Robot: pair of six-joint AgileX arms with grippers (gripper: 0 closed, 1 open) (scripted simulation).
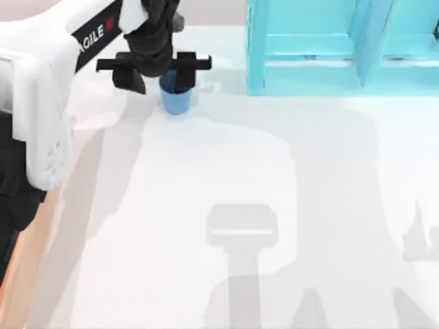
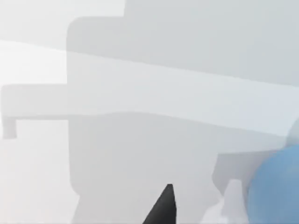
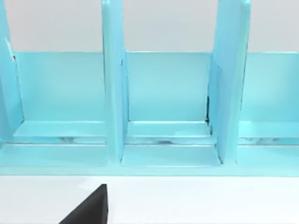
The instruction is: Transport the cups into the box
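high over the table's far left, left gripper (image 1: 159, 68) straddling a blue cup (image 1: 175, 96) from above, fingers spread wide on either side for a rim-down grab, just left of the turquoise shelf (image 1: 343, 48), cup not yet clamped

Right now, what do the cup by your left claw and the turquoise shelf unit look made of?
Blue cup, at the left claw: probably plastic, with a plain, smooth, evenly coloured wall. Turquoise shelf unit: flat painted panels, possibly plastic or wood; faint sheen on its floors, no grain visible.
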